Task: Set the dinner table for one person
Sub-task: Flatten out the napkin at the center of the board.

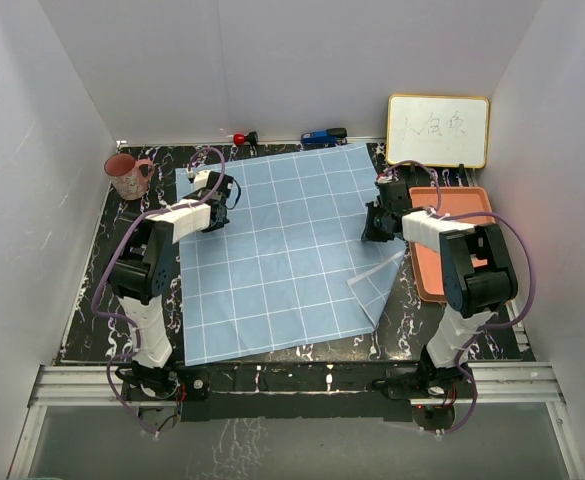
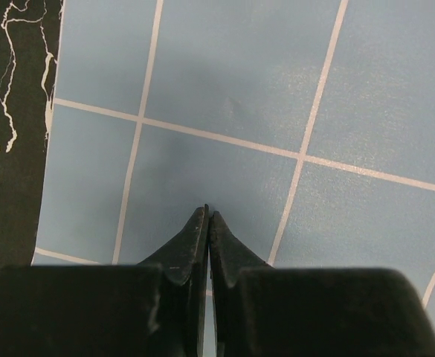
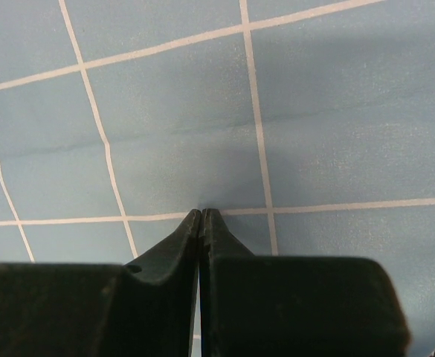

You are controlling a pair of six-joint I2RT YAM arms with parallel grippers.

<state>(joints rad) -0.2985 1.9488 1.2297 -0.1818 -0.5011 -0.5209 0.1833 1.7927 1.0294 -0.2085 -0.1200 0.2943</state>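
The dinner table (image 1: 97, 290) is black with white veins; a strip of it shows at the left of the left wrist view (image 2: 9, 111). A light-blue gridded cloth (image 1: 282, 250) lies spread over it, its near right corner (image 1: 377, 285) folded over. My left gripper (image 1: 224, 192) is shut, tips down on the cloth (image 2: 239, 74) near its far left corner (image 2: 207, 212). My right gripper (image 1: 375, 225) is shut, tips on the cloth (image 3: 202, 111) by its right edge (image 3: 202, 212). No pucker of cloth shows between either pair of jaws.
A pink cup (image 1: 127, 176) stands at the far left. An orange tray (image 1: 452, 245) lies at the right, under the right arm. A whiteboard (image 1: 438, 130) leans at the back right. A red object (image 1: 239, 138) and a blue object (image 1: 322, 136) lie at the back wall.
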